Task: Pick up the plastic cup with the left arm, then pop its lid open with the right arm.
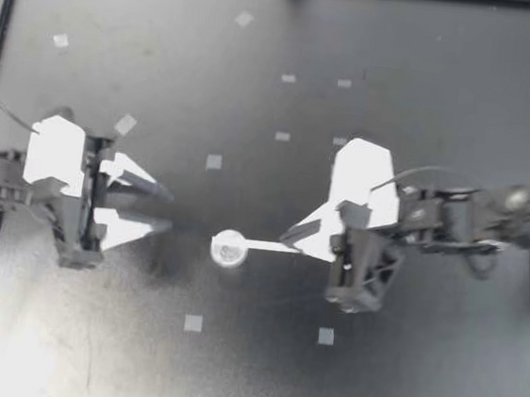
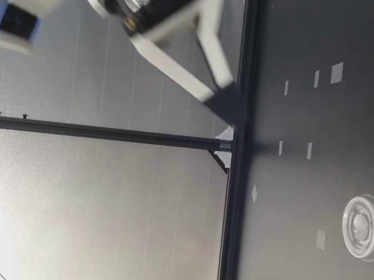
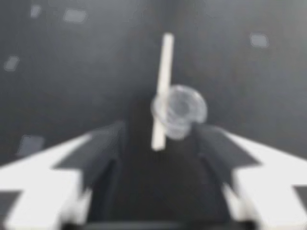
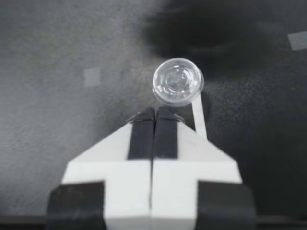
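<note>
Closest to the overhead lens are my right arm (image 1: 491, 217) and my left arm (image 1: 1, 185), raised above everything else, one entering from each side.

Tabletop (image 1: 430, 74): dark, matte, the largest thing in view. It carries only small items.

Progress, as I judge it: nothing is gripped and nothing is lifted. Both small items lie on the tabletop between the two pincers, so every grasp is yet to be made.

Right pincer (image 1: 286, 238): fingers pressed together with no gap and nothing between them, confirmed in its wrist view (image 4: 154, 111). The tips point toward the cup, near it but apart.

Left pincer (image 1: 170, 210): fingers spread wide and empty. In its wrist view (image 3: 158, 132) both items lie ahead of the gap, not inside it.

White stick (image 1: 269, 246): thin, flat and straight, lying on the tabletop. One end meets the cup. The other runs just beside and below the right pincer's closed tips (image 4: 199, 117); I cannot tell whether they touch. It also shows ahead of the left pincer (image 3: 162, 91).

Clear cup (image 1: 228, 249): small, round and transparent, roughly midway between the pincers. It sits just ahead of the right one (image 4: 177, 81), and the low view has it near the camera (image 2: 364, 228).

Tape squares (image 1: 193, 323): smallest, scattered, untouched.
</note>
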Controlling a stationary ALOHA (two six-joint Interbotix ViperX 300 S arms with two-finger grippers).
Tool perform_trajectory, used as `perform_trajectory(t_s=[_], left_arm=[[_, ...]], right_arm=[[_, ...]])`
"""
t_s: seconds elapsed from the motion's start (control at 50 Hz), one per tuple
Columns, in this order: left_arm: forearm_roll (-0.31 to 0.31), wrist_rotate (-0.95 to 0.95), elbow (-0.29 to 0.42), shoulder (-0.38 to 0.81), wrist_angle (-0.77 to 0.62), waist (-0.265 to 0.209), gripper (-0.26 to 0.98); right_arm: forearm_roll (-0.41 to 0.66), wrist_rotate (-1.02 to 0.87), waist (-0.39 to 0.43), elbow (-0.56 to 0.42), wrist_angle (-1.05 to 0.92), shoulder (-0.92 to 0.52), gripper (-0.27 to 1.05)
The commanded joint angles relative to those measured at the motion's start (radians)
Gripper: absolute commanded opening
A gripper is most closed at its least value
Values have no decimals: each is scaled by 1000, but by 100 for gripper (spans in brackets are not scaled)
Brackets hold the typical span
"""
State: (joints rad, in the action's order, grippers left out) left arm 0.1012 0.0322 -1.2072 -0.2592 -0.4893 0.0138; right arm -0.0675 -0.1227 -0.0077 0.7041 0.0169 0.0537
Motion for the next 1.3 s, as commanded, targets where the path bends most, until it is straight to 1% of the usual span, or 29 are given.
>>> perform_trajectory(t_s=[0.0,0.2,0.32,0.42,0.7,1.28], left_arm=[[2,5,29,38,-26,2,60],[0,17,81,189,-31,2,61],[-9,17,127,265,-32,17,61],[-17,17,152,302,-32,29,61],[-17,17,181,337,-26,61,62],[-18,12,221,413,-35,61,62]], right_arm=[[3,0,-5,-49,-20,-43,-10],[2,-5,-35,-84,-51,-135,-10],[2,-5,-46,-94,-57,-161,-10],[0,-8,-46,-98,-63,-187,-10],[-2,-25,-40,-133,-89,-253,-10],[-3,-49,-6,-175,-104,-307,-10]])
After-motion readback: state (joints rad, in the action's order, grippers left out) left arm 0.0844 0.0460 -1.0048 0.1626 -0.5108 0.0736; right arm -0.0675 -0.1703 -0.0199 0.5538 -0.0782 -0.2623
